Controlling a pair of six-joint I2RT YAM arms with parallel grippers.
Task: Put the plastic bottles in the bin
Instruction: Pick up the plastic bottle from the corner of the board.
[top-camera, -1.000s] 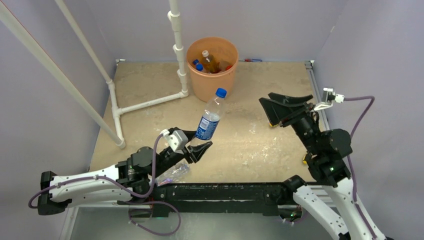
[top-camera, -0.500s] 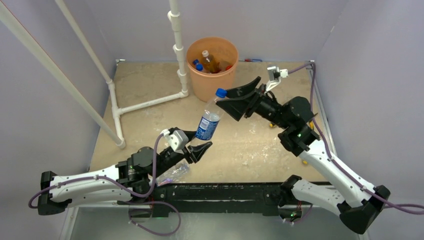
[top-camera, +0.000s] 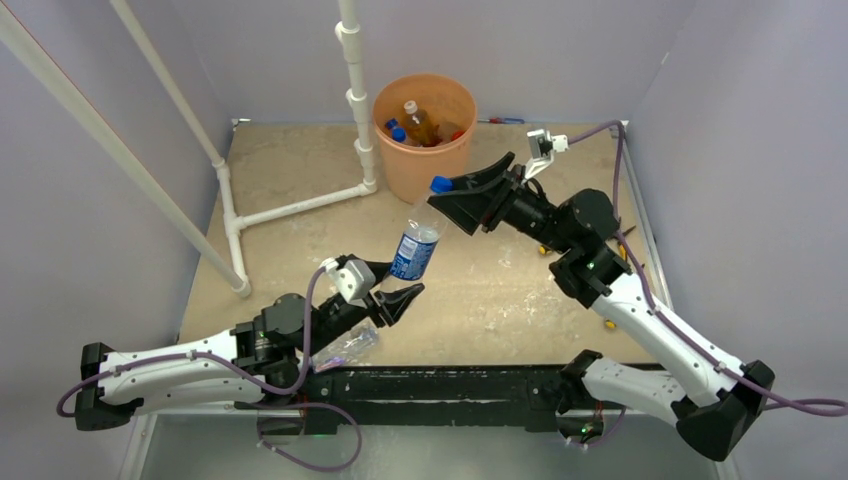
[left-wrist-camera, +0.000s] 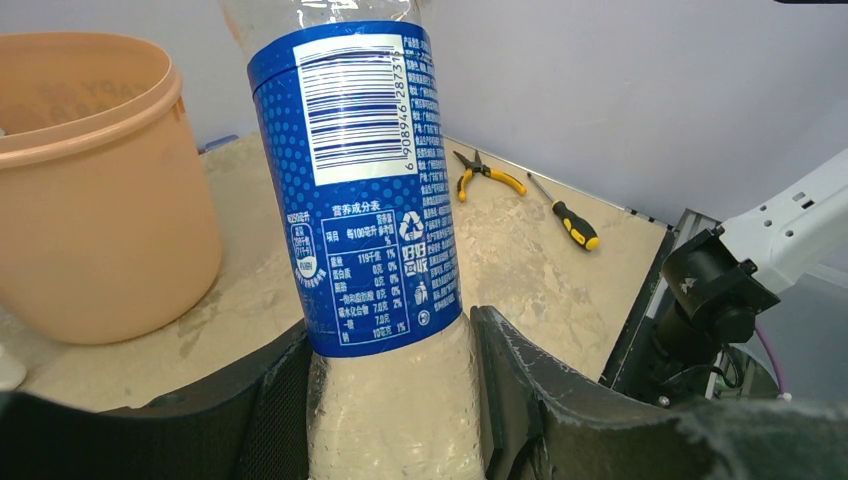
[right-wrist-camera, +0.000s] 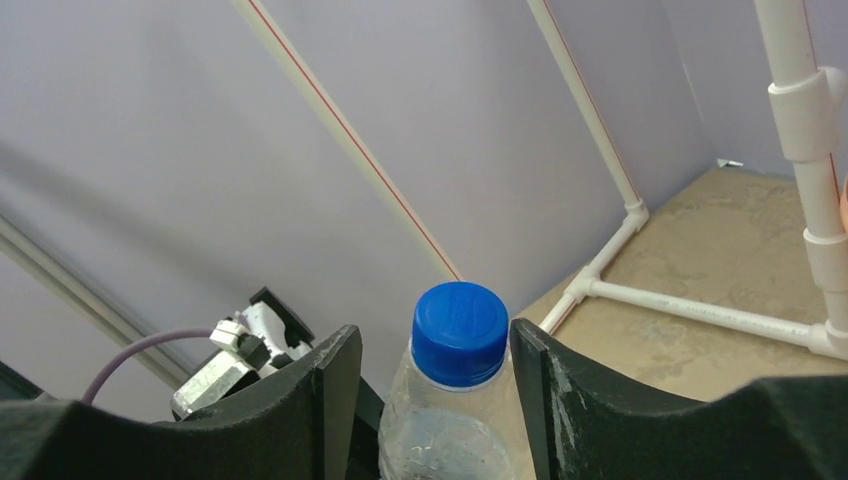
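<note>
Top view: the left jaws are clamped on the bottom end of a blue-label bottle (top-camera: 417, 235), holding it tilted up in the air over the counter (top-camera: 500, 290). Its cap end points toward the orange bin (top-camera: 425, 165), which has a few bottles (top-camera: 420, 125) in it. The right jaws are spread around the blue cap (top-camera: 441, 184), and a loose bottle (top-camera: 345, 347) lies on the counter by the left arm. Left wrist cam: the jaws pinch the clear body just under the label, and it looks snug. Right wrist cam: the cap sits between the two jaws with a gap on the left side only, so nothing is gripped there. Reads to me like a mid-air handoff. I'd guess the right jaws need to close on the neck just under the cap and get a firm hold before the left lets go, then swing the bottle over the bin rim.
</note>
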